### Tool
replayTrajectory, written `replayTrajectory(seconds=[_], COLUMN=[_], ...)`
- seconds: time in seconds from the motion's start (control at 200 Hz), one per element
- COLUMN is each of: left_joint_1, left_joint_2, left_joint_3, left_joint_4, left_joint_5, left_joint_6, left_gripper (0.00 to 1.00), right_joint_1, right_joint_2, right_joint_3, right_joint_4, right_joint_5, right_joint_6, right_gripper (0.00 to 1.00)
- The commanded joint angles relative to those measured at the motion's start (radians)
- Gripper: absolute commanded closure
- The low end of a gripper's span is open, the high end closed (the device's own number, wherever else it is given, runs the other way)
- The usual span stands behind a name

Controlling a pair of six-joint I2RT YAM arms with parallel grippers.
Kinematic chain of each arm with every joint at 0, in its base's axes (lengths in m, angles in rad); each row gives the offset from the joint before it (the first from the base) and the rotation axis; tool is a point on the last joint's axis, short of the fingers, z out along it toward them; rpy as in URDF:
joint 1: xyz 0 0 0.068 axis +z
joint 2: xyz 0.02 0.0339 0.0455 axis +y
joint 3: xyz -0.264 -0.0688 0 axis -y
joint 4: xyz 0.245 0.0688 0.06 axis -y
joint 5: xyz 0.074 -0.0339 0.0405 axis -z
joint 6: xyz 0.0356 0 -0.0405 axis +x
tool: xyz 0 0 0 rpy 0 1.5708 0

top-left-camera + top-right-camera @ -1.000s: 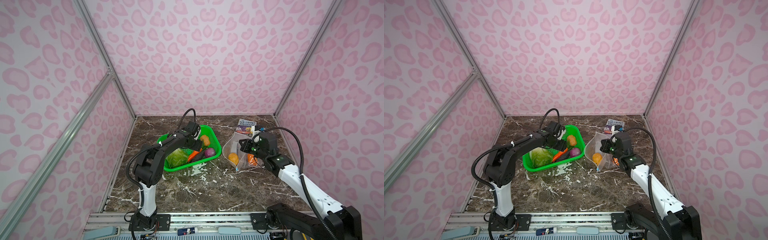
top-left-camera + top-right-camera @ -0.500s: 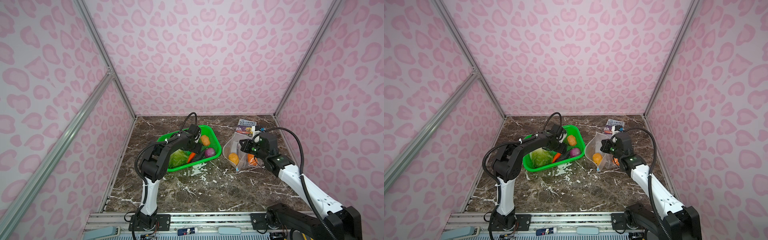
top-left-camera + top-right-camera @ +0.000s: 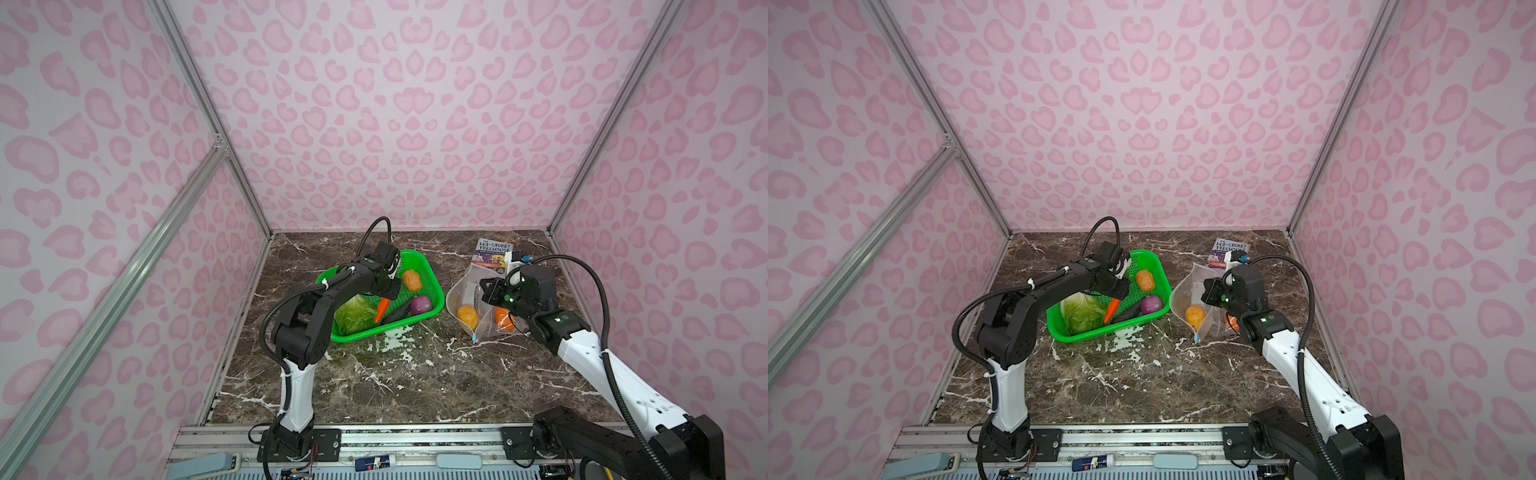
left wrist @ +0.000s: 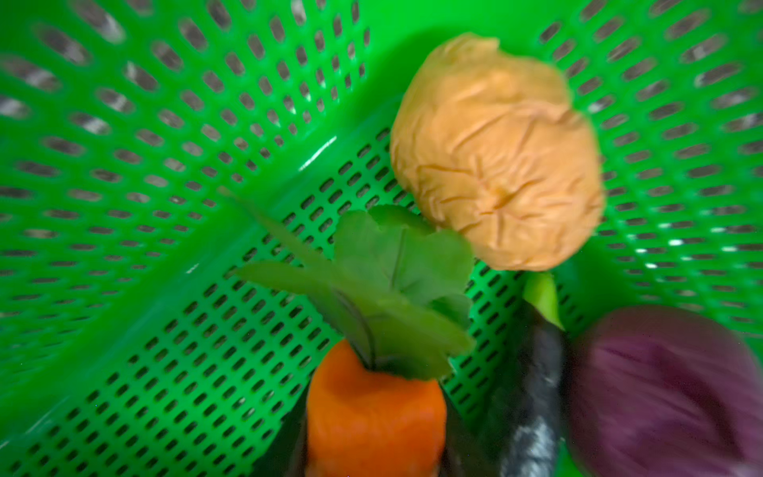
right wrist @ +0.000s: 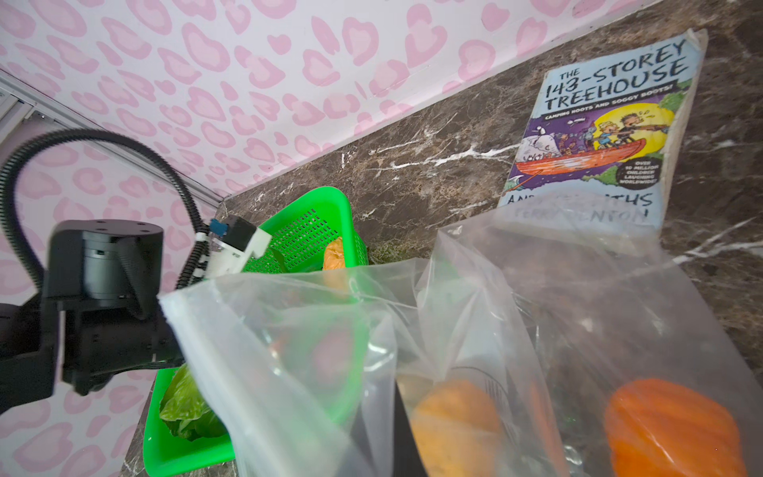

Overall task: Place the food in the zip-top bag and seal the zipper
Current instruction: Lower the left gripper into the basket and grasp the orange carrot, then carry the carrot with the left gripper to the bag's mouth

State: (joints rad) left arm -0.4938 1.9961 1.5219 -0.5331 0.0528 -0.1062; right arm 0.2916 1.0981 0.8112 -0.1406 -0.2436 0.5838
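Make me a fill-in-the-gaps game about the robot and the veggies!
1. The left gripper pinches the orange ____ in the green basket.
2. The right gripper holds the edge of the clear ____.
3. Behind the bag lies a ____ about a treehouse.
4. Inside the bag are a potato and an orange ____.
Missing words: carrot; bag; book; pumpkin.
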Motion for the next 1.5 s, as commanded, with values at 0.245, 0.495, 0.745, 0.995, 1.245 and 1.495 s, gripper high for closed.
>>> replayTrajectory(seconds=[0.245,0.495,0.745,0.995,1.245,1.495], left_joint_1=[-0.005,-0.014,-0.093,-0.267,-0.349,-0.378], left_joint_2=[-0.279,-0.426,-0.501,-0.52,-0.507,-0.407], left_joint_3=[-0.018,-0.103,-0.168,-0.269,-0.369,-0.355], left_joint_4=[0.05,0.222,0.456,0.701,0.897,0.981], left_joint_5=[0.061,0.219,0.297,0.176,0.02,-0.019], left_joint_6=[-0.063,-0.199,-0.412,-0.488,-0.573,-0.631], left_gripper=[0.62,0.61,0.6,0.6,0.6,0.61], right_joint_1=[0.001,0.001,0.0,0.001,0.0,0.0], right_joint_2=[-0.001,0.0,0.011,0.014,0.005,-0.006], right_joint_3=[-0.001,-0.003,-0.005,-0.012,-0.023,-0.031], right_joint_4=[0.025,0.029,0.045,0.058,0.075,0.078], right_joint_5=[0.012,0.015,0.007,-0.01,-0.026,-0.046], right_joint_6=[0.005,0.015,0.037,0.06,0.077,0.081], right_gripper=[1.0,1.0,1.0,1.0,1.0,1.0])
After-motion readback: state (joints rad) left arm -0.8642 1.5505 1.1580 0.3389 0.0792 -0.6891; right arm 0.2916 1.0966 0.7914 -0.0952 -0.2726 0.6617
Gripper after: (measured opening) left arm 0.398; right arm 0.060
